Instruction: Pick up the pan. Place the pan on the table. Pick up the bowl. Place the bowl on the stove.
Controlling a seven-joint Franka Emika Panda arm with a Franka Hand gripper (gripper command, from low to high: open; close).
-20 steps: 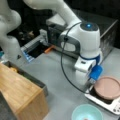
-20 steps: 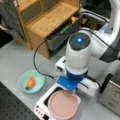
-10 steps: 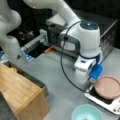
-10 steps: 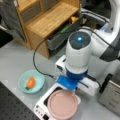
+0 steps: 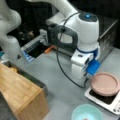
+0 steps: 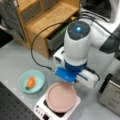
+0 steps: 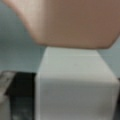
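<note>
Pan [image 6: 60,97] is just above the stove [image 6: 41,110]; it has moved up.
We see the gripper [image 5: 86,79] at its rim; grip closed; bowl [image 6: 31,81] untouched on the table [image 6: 15,60].

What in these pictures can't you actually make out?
- The tool's fingers: in both front views the blue gripper body and the pan hide them, so open or shut can't be told there.
- The pan's rim: the wrist view shows it close up, with the fingers closed on it.
- The stove: the pan covers most of its top.
- The bowl: cut by a front view's bottom.
</note>
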